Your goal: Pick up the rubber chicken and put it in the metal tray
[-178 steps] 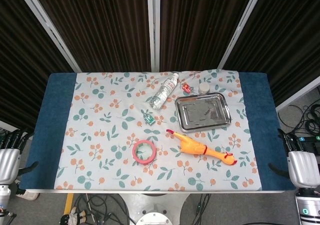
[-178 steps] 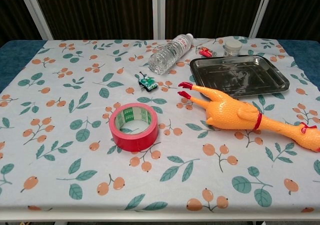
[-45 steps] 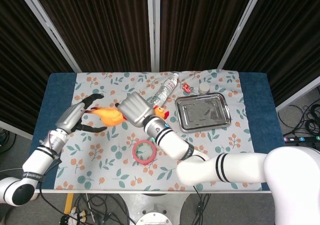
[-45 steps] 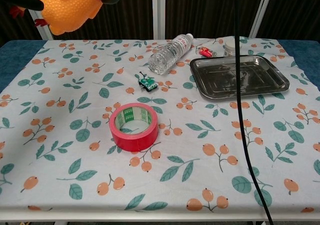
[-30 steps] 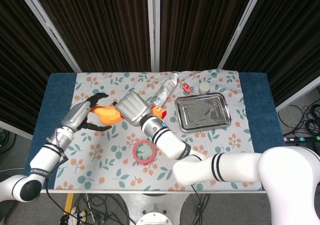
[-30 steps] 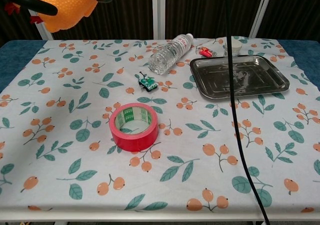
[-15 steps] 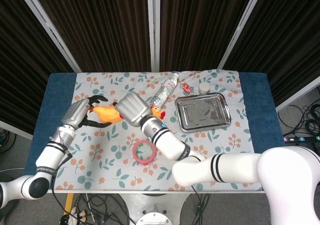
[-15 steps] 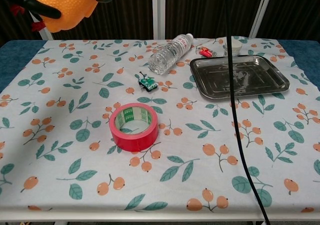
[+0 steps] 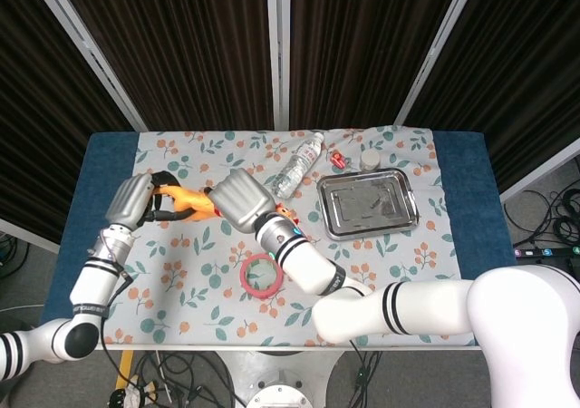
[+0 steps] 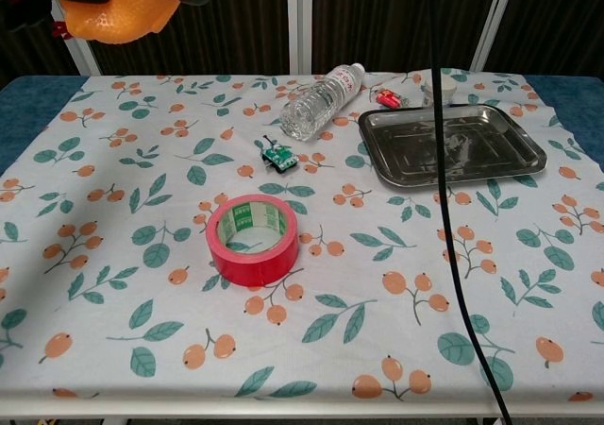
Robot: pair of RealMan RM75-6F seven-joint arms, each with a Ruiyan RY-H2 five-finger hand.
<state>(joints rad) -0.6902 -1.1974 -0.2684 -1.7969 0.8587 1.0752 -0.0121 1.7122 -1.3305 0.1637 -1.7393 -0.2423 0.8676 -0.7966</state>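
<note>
The orange rubber chicken (image 9: pixel 188 200) hangs in the air over the left part of the table. In the chest view it fills the top left corner (image 10: pixel 113 8). My left hand (image 9: pixel 134 200) wraps dark fingers around its tail end. My right hand (image 9: pixel 237 200) grips the neck end, and a bit of red head (image 9: pixel 284 216) pokes out past it. The metal tray (image 9: pixel 367 205) lies at the right rear of the table with nothing in it, seen as well in the chest view (image 10: pixel 453 144). Both hands are well left of the tray.
A red tape roll (image 10: pixel 253 239) sits mid-table. A water bottle (image 10: pixel 321 101) lies just left of the tray, with a small green piece (image 10: pixel 278 156) in front of it. A small red item (image 10: pixel 388 96) and white jar (image 9: pixel 370 160) sit behind the tray. A black cable (image 10: pixel 444 208) hangs in front of the chest camera.
My left hand has closed in from spread fingers to a grip on the chicken's tail end. The chicken has moved well left and up off the table; the right hand has closed on it.
</note>
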